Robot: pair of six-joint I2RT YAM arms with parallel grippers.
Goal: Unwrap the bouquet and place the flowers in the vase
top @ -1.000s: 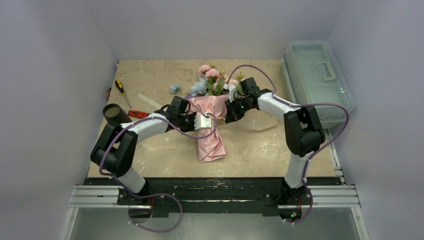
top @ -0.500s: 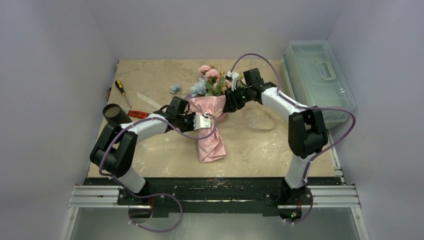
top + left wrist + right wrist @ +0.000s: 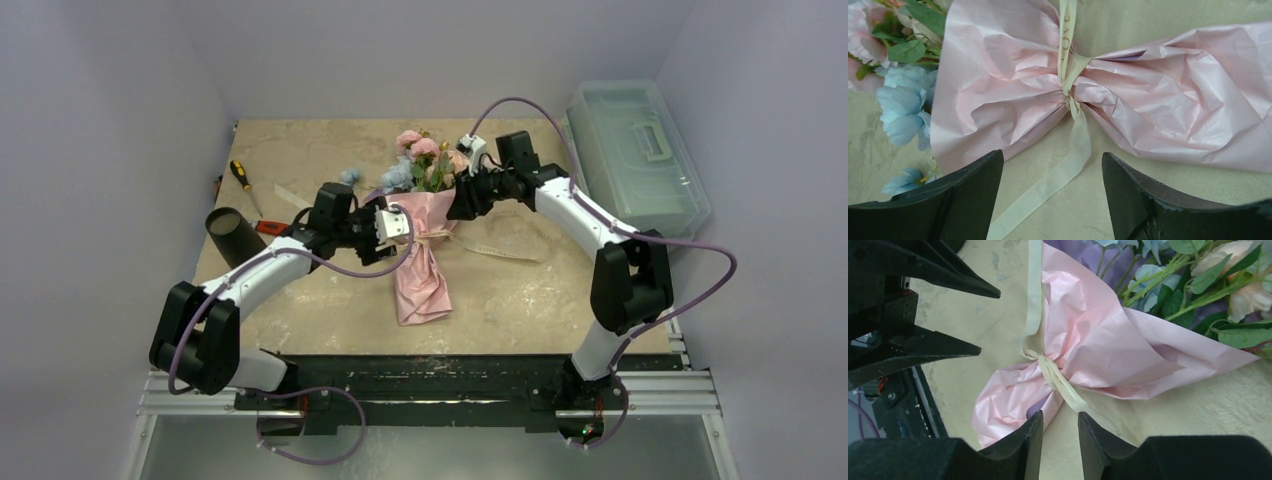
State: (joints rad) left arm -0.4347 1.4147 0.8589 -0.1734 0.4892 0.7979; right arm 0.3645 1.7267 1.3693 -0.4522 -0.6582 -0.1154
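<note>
Seen from above with the arm bases at 6 o'clock, the bouquet (image 3: 420,240) lies near the middle of the table (image 3: 300,300). Its twisted pink paper (image 3: 420,290) tail points to 6, and the flowers (image 3: 425,160), all but one inside the wrap, fan toward 12.

The left gripper (image 3: 385,225) sits at the bouquet's 9 o'clock side and the right gripper (image 3: 462,205) at its 2 o'clock side, both close to the paper. From overhead, how far either gripper is open does not show; the wrist cameras show it.

The left wrist view shows the left fingers (image 3: 968,200) spread wide and holding nothing. A loose tail of the cream ribbon (image 3: 1068,75) lies on the table between them, and the knot cinches the paper's waist.

The right wrist view shows the right fingers (image 3: 1033,440) only a narrow slit apart, with nothing between them. A ribbon tail runs just past one tip. The same view catches the left gripper's two pointed fingers at 9 to 10 o'clock and the lilac lining inside the wrap.

The top view shows the ribbon trailing over the table toward 3 o'clock.

Farther off:
- The dark vase (image 3: 232,235) is at 9 o'clock, well apart from the bouquet.
- A red-handled tool (image 3: 275,228) is just beside the vase.
- A screwdriver (image 3: 240,175) lies at 10 o'clock.
- A loose blue flower (image 3: 348,177) lies at 11 o'clock.
- A clear lidded box (image 3: 635,160) stands at 2 o'clock.
</note>
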